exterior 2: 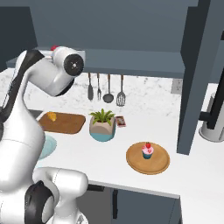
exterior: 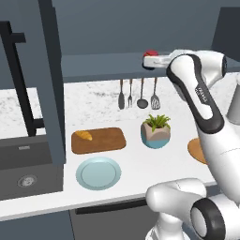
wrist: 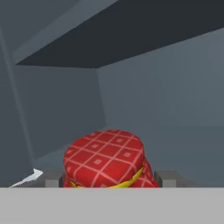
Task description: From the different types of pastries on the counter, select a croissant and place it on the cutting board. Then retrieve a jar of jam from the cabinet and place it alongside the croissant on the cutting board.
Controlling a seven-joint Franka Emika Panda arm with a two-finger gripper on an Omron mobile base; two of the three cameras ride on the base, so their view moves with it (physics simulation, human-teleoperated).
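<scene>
Red-checked lid of the jam jar (wrist: 105,158) sits close in my hand view, between the two fingertips (wrist: 51,179) of the gripper (wrist: 107,179), inside the grey cabinet (wrist: 144,100). I read the gripper as grasping the jar, the tips close against its sides. From the left base view, the jar's red shows at the cabinet's lower edge, just ahead of the hand. Croissant (exterior: 84,135) lies on the left end of the cutting board (exterior: 105,140) on the white counter (exterior: 136,164). Pink cupcake (exterior 2: 148,150) stands on the round wooden tray (exterior 2: 148,164), well apart, right of the potted plant (exterior 2: 103,124).
</scene>
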